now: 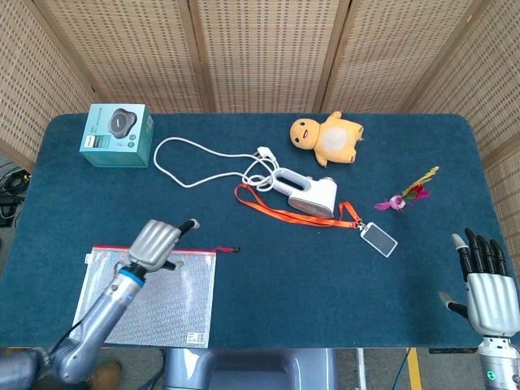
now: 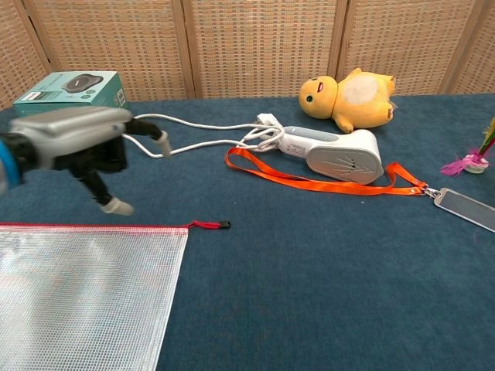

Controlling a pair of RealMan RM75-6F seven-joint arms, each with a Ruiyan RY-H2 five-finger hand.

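Observation:
My left hand (image 1: pixel 157 242) hovers over the top edge of the clear mesh zip pouch (image 1: pixel 146 294), fingers loosely spread and holding nothing; in the chest view the left hand (image 2: pixel 77 147) is blurred, above the pouch (image 2: pixel 85 294). The pouch's red zipper pull (image 1: pixel 231 249) lies just right of that hand. My right hand (image 1: pixel 490 284) stays at the table's near right edge, fingers apart and empty. It does not show in the chest view.
A teal box (image 1: pixel 119 135) stands at the back left. A white corded handheld device (image 1: pixel 309 192) with its cable (image 1: pixel 187 162), an orange lanyard (image 1: pixel 284 213) with a badge (image 1: pixel 379 239), a yellow plush duck (image 1: pixel 329 138) and a small feather flower (image 1: pixel 406 195) lie further back.

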